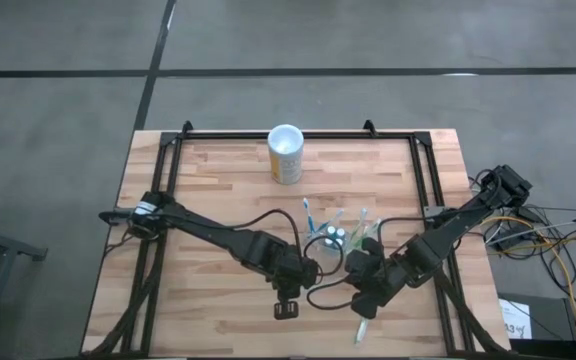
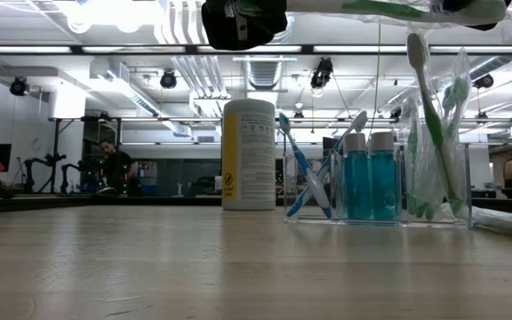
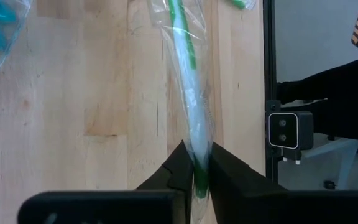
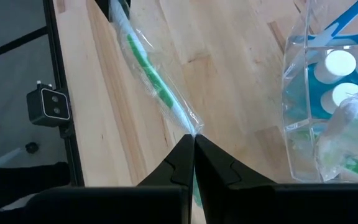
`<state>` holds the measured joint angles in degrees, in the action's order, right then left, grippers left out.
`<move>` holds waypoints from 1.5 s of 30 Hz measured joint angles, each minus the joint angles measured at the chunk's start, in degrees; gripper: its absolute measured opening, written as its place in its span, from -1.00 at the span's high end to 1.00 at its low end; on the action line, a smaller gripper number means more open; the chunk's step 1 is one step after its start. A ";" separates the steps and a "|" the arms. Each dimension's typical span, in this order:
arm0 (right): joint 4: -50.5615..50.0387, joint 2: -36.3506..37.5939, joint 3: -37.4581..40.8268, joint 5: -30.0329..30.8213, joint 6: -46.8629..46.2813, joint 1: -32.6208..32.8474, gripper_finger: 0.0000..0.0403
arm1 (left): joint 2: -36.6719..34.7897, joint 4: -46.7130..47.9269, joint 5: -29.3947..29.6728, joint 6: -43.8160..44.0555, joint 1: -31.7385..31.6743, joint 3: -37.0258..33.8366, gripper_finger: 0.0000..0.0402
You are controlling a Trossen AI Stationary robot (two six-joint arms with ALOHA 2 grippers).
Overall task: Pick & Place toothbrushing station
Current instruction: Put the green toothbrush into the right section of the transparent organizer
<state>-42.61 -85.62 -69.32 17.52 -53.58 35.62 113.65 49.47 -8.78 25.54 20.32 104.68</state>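
Observation:
The toothbrushing station (image 1: 336,236) is a clear holder (image 2: 376,188) standing on the wood near mid-table. It holds blue toothbrushes, blue bottles and wrapped green toothbrushes. In front of it a green-and-white toothbrush in a clear wrapper (image 2: 389,9) hangs level above the table between my two grippers. My left gripper (image 1: 303,268) (image 3: 197,163) is shut on one end of it. My right gripper (image 1: 363,272) (image 4: 193,138) is shut on the other end. My left gripper pinches the wrapped toothbrush's handle (image 3: 194,137) between its two fingers, close to one end. The fingers slant down from the table's left and lie roughly along the brush. The brush is clear of the table. My right gripper pinches the flat end of the clear wrapper (image 4: 188,124) at its fingertips, slanting down from the table's right. The brush runs away from the fingers toward my left gripper, off the wood.
A white canister with a partly yellow label stands at the table's far middle. Another green-and-white toothbrush (image 1: 362,329) lies near the front edge, right of centre. Black frame rails (image 1: 433,190) run along the table's sides.

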 joint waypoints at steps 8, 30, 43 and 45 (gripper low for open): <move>0.04 0.00 0.00 -0.01 0.22 0.00 0.93 | 0.00 -0.21 -0.56 0.02 0.00 0.00 0.81; 2.65 0.26 0.01 -1.15 3.36 0.00 0.31 | 0.00 -0.81 -0.74 0.00 0.00 0.00 0.85; 2.55 1.32 -8.48 -0.79 14.40 0.00 0.26 | 0.00 -1.81 -0.11 -0.44 0.00 0.00 0.85; 2.59 1.92 -9.29 -0.77 15.09 -0.02 0.28 | 0.00 -2.08 0.07 -0.43 -0.01 0.00 0.82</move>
<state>-40.02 -83.71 -78.61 16.75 -38.49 35.59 113.65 47.39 -8.71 25.11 20.31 104.68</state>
